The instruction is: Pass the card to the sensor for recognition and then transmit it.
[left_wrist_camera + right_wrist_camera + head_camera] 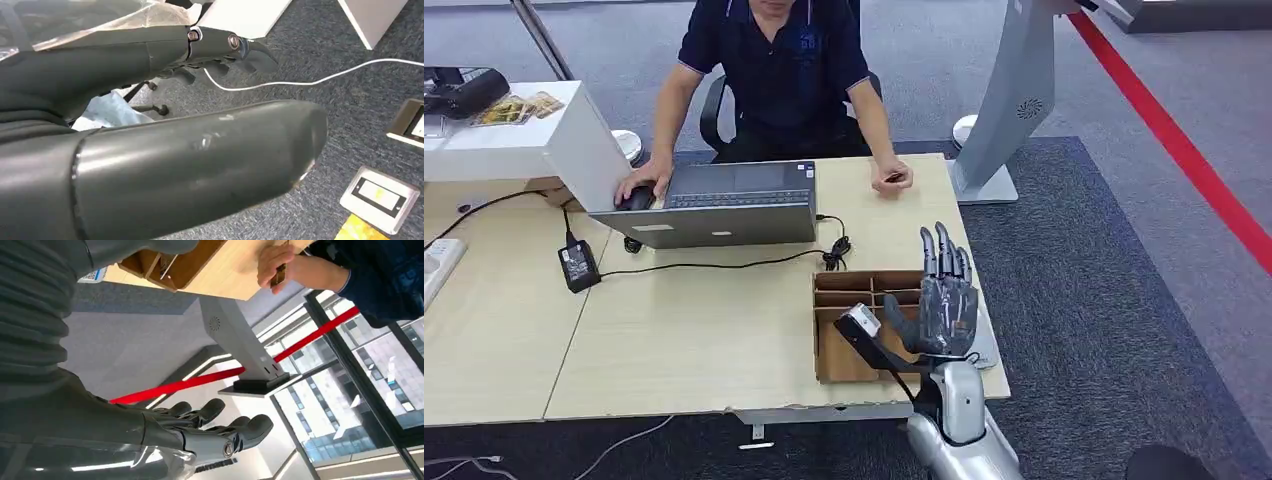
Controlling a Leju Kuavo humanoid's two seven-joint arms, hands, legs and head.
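Wooden desk (704, 330) carries a laptop (724, 205) and a cardboard tray (854, 330). Above the tray, the right hand (946, 295) is raised, fingers straight and apart, holding nothing. Left hand (190, 165): grip unclear. Person's hand (277, 265) holds the card (281, 275) at the desk's far edge.
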